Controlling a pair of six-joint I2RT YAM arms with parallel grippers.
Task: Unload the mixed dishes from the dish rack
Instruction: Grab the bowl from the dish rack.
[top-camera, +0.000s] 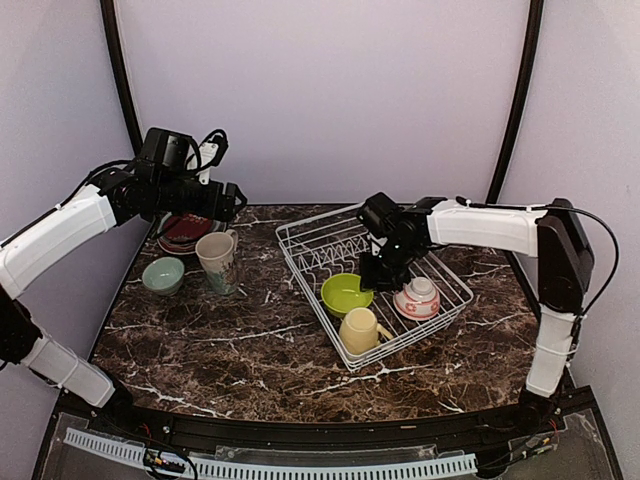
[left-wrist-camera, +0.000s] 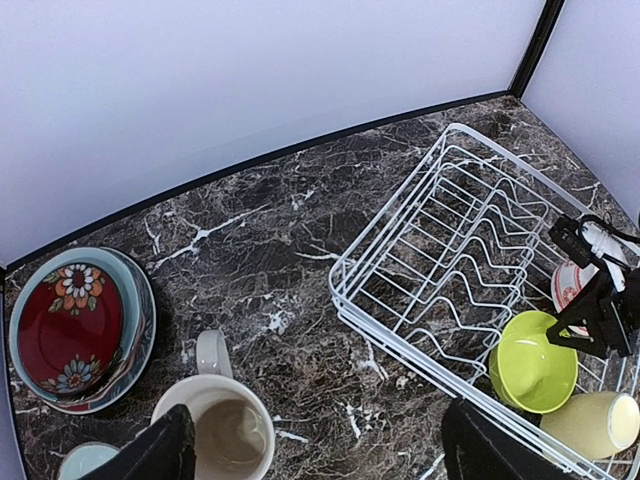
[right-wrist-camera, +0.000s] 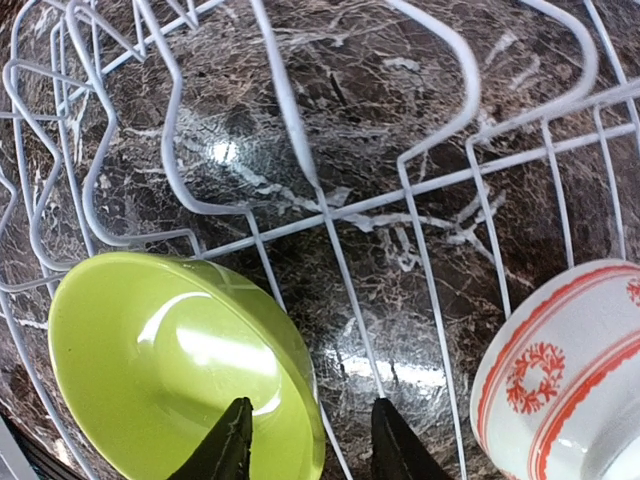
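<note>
Inside white wire dish rack (top-camera: 325, 250), 8 o'clock: note right gripper (right-wrist-camera: 310, 435) part-open astride lime-green ceramic bowl (right-wrist-camera: 170, 350) rim; left gripper (left-wrist-camera: 320, 448) wide, empty.

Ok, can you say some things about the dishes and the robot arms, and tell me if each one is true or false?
1. The lime bowl sits in the dish rack. True.
2. The right gripper grips the red-patterned bowl. False: its open fingers straddle the lime bowl's rim.
3. The plates stand in the rack. False: they are stacked on the table.
4. The cream mug stands upright on the table. True.
5. The yellow mug is on the table. False: it is in the rack.
</note>
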